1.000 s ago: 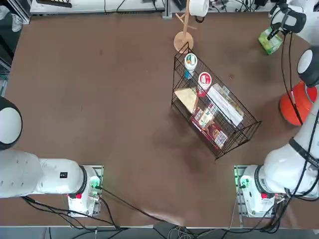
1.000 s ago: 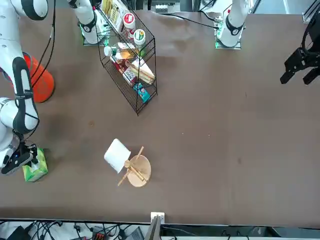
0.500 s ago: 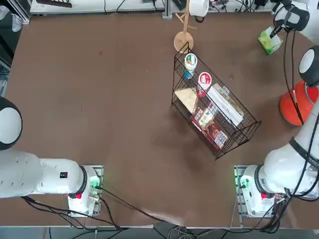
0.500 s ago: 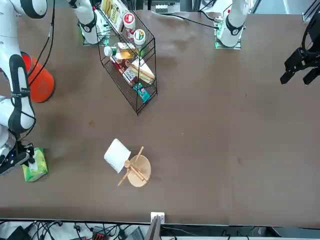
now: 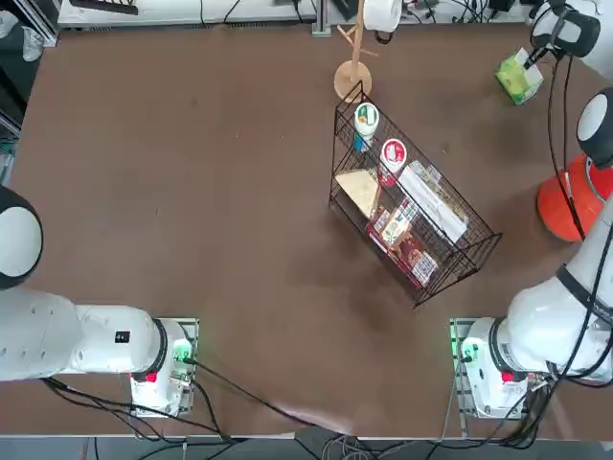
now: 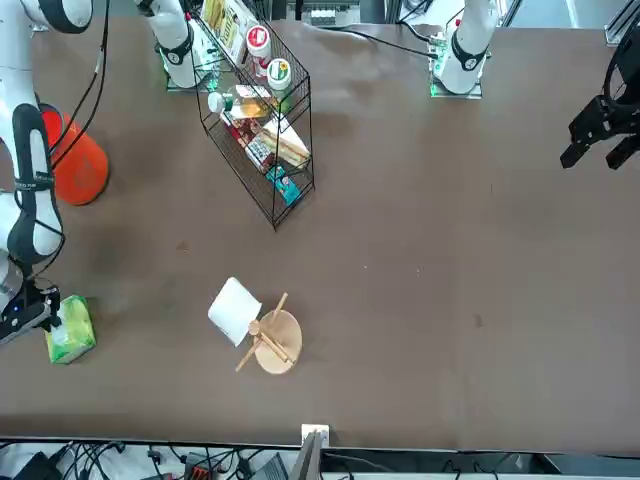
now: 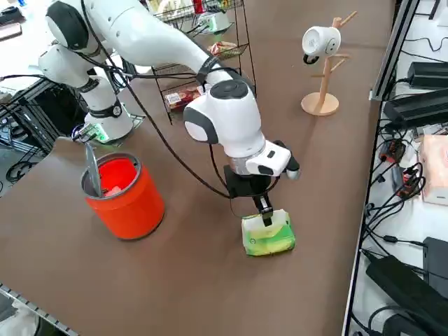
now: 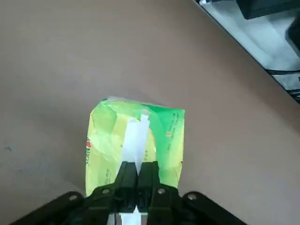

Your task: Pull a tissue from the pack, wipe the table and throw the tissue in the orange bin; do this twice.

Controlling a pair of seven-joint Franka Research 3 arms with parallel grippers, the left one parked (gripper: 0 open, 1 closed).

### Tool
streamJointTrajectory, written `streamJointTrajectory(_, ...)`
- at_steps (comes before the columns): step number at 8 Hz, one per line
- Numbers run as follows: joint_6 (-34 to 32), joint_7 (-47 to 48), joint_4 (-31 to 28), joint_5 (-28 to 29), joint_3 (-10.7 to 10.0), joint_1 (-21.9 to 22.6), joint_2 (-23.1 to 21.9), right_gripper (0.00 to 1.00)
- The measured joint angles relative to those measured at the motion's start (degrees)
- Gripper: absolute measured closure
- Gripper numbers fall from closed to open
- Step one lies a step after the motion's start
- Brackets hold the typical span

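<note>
- Pinching a strip of white tissue (image 8: 136,136) between its pressed-together fingers, the right gripper (image 8: 137,180) stands directly over the pack (image 8: 135,140), its jaws closed on the sheet that rises from the slot in the pack's top.
- The pack (image 7: 267,234) lies flat on the table (image 7: 210,294) near the far right corner as the robot sees it, close to the table edge, with the gripper (image 7: 265,217) pointing straight down onto it; that upright approach suits drawing a sheet straight up out of the slot.
- The orange bin (image 7: 122,187) stands on the table near the pack, between it and the arm's base, so a used tissue would have only a short way to go; the bin's grey carrying handle stands up at its rim.
- The black wire basket (image 5: 412,216) of snack packets and the wooden mug stand (image 5: 354,72) sit toward the middle of the table, well apart from the pack (image 5: 519,79).
- Judging by the grip, the step in hand is the pull itself: the tissue is gripped but most of it appears to be inside the pack, so the light pack may lift along with the sheet.
</note>
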Motion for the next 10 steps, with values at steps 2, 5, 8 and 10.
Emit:
streamJointTrajectory(2,-0.9,0.0,0.0,0.0,0.0,0.0,-0.7,0.99)
streamJointTrajectory(5,-5.5,2.5,0.4,0.1,0.2,0.4,-3.2,0.99)
streamJointTrajectory(8,-12.1,4.7,0.5,0.1,0.7,1.0,-7.4,0.99)
streamJointTrajectory(10,-15.1,6.1,0.5,-0.2,0.7,1.7,-9.0,0.99)
